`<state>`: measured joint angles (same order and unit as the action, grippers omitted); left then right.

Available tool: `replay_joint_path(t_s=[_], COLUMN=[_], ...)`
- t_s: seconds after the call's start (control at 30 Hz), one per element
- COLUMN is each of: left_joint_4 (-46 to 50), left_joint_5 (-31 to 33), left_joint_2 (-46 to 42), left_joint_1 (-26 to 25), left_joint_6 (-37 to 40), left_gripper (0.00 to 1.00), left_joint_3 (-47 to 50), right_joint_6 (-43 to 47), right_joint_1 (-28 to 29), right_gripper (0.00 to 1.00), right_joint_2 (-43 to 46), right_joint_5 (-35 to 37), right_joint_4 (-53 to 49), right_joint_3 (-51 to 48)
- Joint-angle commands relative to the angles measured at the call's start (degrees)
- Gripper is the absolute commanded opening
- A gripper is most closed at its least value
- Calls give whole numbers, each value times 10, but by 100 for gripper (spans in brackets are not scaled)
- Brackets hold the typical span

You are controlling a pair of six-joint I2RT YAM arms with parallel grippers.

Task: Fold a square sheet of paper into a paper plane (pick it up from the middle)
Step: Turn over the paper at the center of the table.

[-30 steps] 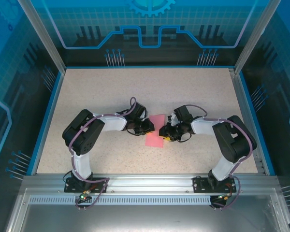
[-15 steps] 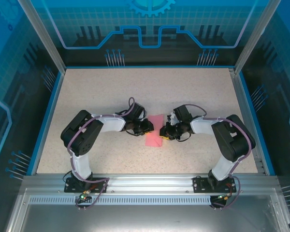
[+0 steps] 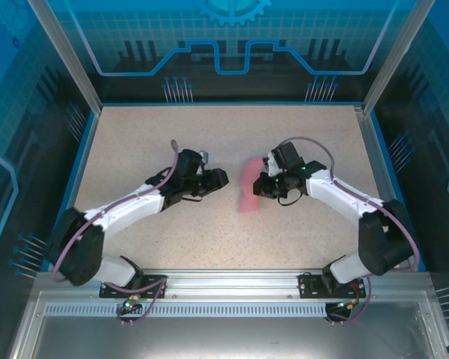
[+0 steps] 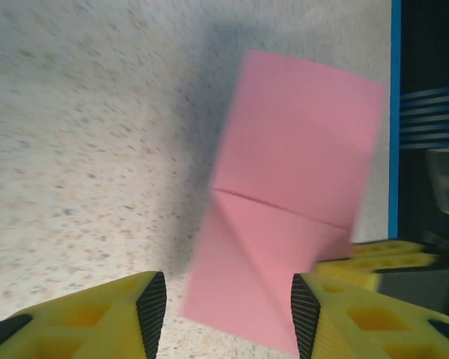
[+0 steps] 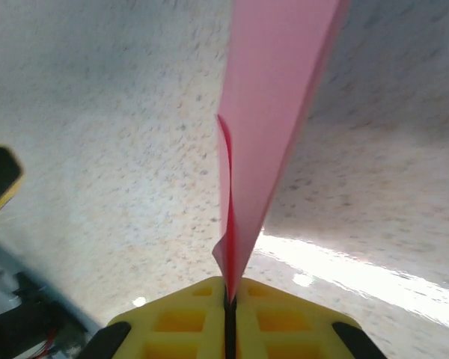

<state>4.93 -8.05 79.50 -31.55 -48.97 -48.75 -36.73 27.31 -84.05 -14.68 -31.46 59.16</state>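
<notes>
Pink paper (image 3: pixel 248 187) sits pinched in the outstretched right gripper (image 5: pixel 230 295).

The sheet of paper (image 3: pixel 248 187) hangs above the middle of the table (image 3: pixel 150 134), off its surface, between the two grippers. The right gripper (image 3: pixel 263 187) pinches the sheet's right edge. The left gripper (image 3: pixel 220 178) sits near the sheet's left side, not touching it.

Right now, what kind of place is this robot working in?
Probably a demonstration robot cell: aluminium frame posts and blue printed panels enclose a speckled table, with a left arm and right arm bolted to its front rail.
</notes>
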Motion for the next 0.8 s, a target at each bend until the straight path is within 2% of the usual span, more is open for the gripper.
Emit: replay_joint_path(t_s=[0.0,0.13,0.2,0.27,0.4,0.53,0.67,0.77], left_joint_4=[50,63,70,83,145,218,271,290], left_joint_5=[77,136,158,180,241,296,330,332], left_joint_2=[-46,-110,-138,-166,-233,-325,-418,-466], left_joint_1=[17,31,37,43,53,65,70,73], left_joint_6=[3,-20,-33,-40,-57,-68,-60,-46], left_gripper=[52,54,55,56,59,62,64,65], left_joint_3=[42,89,111,128,154,183,204,211], right_joint_6=[33,-17,-48,-83,-120,-121,-97,-92], right_joint_1=[48,122,157,184,230,263,284,285], right_gripper=[11,11,11,10,12,14,28,40], right_joint_2=[19,-40,-92,-148,-278,-401,-473,-451], right_joint_5=[212,415,470,495,486,435,371,325], right_joint_4=[-223,-400,-458,-498,-532,-535,-528,-479], right_joint_3=[84,212,263,306,387,492,592,585])
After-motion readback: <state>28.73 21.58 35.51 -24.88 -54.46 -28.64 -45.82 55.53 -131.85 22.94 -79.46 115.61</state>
